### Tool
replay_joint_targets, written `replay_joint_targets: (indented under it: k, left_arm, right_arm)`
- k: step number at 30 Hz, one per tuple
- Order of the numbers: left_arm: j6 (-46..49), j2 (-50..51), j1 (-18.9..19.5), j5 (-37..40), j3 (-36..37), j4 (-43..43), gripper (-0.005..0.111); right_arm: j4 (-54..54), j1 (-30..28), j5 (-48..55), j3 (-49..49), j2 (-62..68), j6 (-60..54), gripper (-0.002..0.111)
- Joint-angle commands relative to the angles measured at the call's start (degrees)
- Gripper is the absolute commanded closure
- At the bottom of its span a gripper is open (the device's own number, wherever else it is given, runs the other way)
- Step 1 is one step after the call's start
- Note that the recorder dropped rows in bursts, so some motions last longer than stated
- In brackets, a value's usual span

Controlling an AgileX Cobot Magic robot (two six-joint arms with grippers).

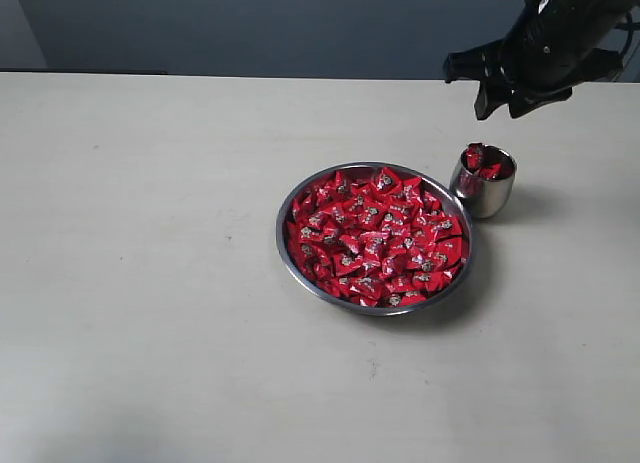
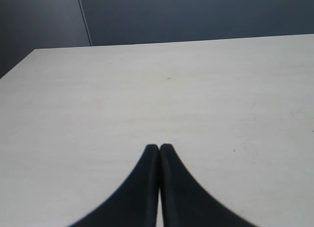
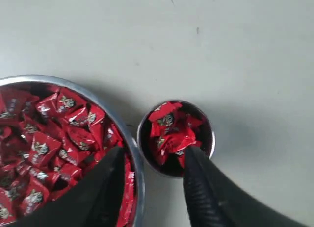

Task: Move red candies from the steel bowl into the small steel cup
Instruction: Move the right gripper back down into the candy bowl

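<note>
The steel bowl (image 1: pixel 290 245) sits mid-table, piled with red candies (image 1: pixel 375 235). Just to its right stands the small steel cup (image 1: pixel 486 195) with a few red candies (image 1: pixel 478 159) heaped in it. My right gripper (image 1: pixel 497 101) hangs open above and behind the cup with nothing between its fingers. In the right wrist view the cup (image 3: pixel 210 134) and its candies (image 3: pixel 169 129) lie below the gripper (image 3: pixel 154 156), with the bowl's rim (image 3: pixel 131 148) and its candies (image 3: pixel 49 143) beside them. My left gripper (image 2: pixel 159 147) is shut and empty over bare table, away from the bowl.
The pale table (image 1: pixel 150 233) spreads wide on the left of the bowl. A dark wall (image 1: pixel 250 23) runs behind the table's far edge. The right arm's dark body (image 1: pixel 560 33) hangs over the back right corner.
</note>
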Motion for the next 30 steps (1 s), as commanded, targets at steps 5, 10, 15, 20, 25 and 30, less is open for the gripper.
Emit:
replay_joint_targets:
  k: [5,10,15,20,25,30]
  left_arm:
    - [-0.08,-0.27,-0.38,-0.45,0.26,0.11,0.106]
    - [-0.08,-0.27,-0.38,-0.45,0.26,0.11,0.106]
    - [-0.08,-0.27,-0.38,-0.45,0.26,0.11,0.106]
    - [-0.08,-0.27,-0.38,-0.45,0.26,0.11,0.106]
    - [-0.08,-0.27,-0.38,-0.45,0.26,0.11,0.106]
    - [-0.08,-0.27,-0.38,-0.45,0.26,0.11,0.106]
  right_arm:
    - [20.35,0.09,4.74,-0.23,-0.27,-13.52,0.096]
    - [20.58,3.39,5.40,-0.23,0.42,-15.36,0.094]
    - [20.04,8.95,5.53,-0.23,2.99,-16.72,0.078]
    - [17.15,13.41,3.71,-0.23,6.67,-16.83,0.069]
    - [14.44,16.29,1.03,-0.23,9.83,-16.83,0.069]
    - [11.04,17.80,0.52,-0.23,12.69,-16.83,0.069]
